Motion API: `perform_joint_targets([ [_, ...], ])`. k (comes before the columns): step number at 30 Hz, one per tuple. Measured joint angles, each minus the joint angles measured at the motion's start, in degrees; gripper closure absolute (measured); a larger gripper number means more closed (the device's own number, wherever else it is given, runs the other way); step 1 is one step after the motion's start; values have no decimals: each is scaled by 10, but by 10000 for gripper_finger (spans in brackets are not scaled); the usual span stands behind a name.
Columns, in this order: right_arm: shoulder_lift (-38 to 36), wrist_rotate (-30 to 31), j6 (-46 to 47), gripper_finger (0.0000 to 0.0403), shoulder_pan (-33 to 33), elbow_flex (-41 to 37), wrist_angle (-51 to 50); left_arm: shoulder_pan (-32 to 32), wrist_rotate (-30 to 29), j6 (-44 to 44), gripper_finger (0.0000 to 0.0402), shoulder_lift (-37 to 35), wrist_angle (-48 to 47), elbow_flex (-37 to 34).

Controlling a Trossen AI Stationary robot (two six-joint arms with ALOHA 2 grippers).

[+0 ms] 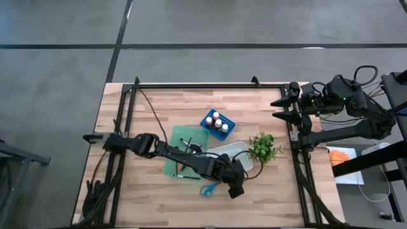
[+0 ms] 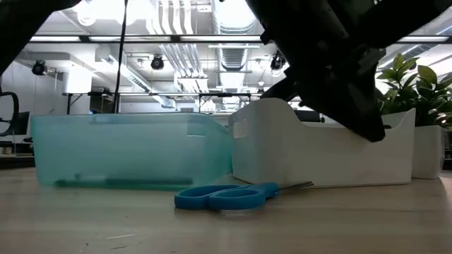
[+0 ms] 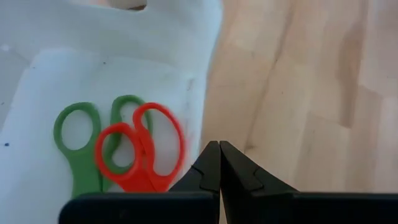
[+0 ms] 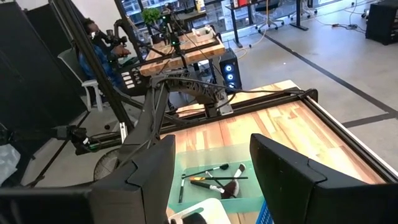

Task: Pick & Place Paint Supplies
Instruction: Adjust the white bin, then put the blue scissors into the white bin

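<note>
- Your left end effector (image 3: 219,163) is pinched fully closed, holding nothing.
- Red scissors (image 3: 142,149) and green scissors (image 3: 84,140) lie in the white tray (image 3: 124,37) just beside its tips.
- Blue scissors (image 2: 229,196) sit on the worktop (image 1: 159,203) below it.
- Right end effector (image 4: 211,168): parked well away, fingers apart, empty.

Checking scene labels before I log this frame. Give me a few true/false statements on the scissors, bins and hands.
1. The blue-handled scissors lie on the wooden table, outside the bins. True.
2. The red-handled scissors and green-handled scissors lie in the white plastic bin. True.
3. The left hand is open. False: it is shut and empty.
4. The brushes lie in the blue basket. False: they lie in the translucent green bin.
5. The right hand hovers over the white bin. False: it waits at the table's right edge.
</note>
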Motion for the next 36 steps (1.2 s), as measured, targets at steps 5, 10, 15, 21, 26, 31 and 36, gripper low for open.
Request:
perform_joint_targets([
  [5, 0, 0, 3, 198, 0, 0, 0, 1, -5, -4, 400, 0, -2, 0],
  [10, 1, 0, 7, 198, 0, 0, 0, 4, -16, -15, 400, 0, -4, 0],
  [15, 1, 0, 7, 198, 0, 0, 0, 8, -23, -20, 400, 0, -4, 0],
  [21, 1, 0, 9, 198, 0, 0, 0, 13, -34, -31, 400, 0, -3, 0],
  [26, 1, -1, 9, 198, 0, 0, 0, 13, -31, -24, 400, -3, 5, 8],
  [31, 0, -3, 8, 198, 0, 0, 0, -3, -12, 38, 400, -41, 15, 36],
  [36, 0, -6, 6, 198, 0, 0, -11, -35, -38, 75, 400, -117, -26, 38],
])
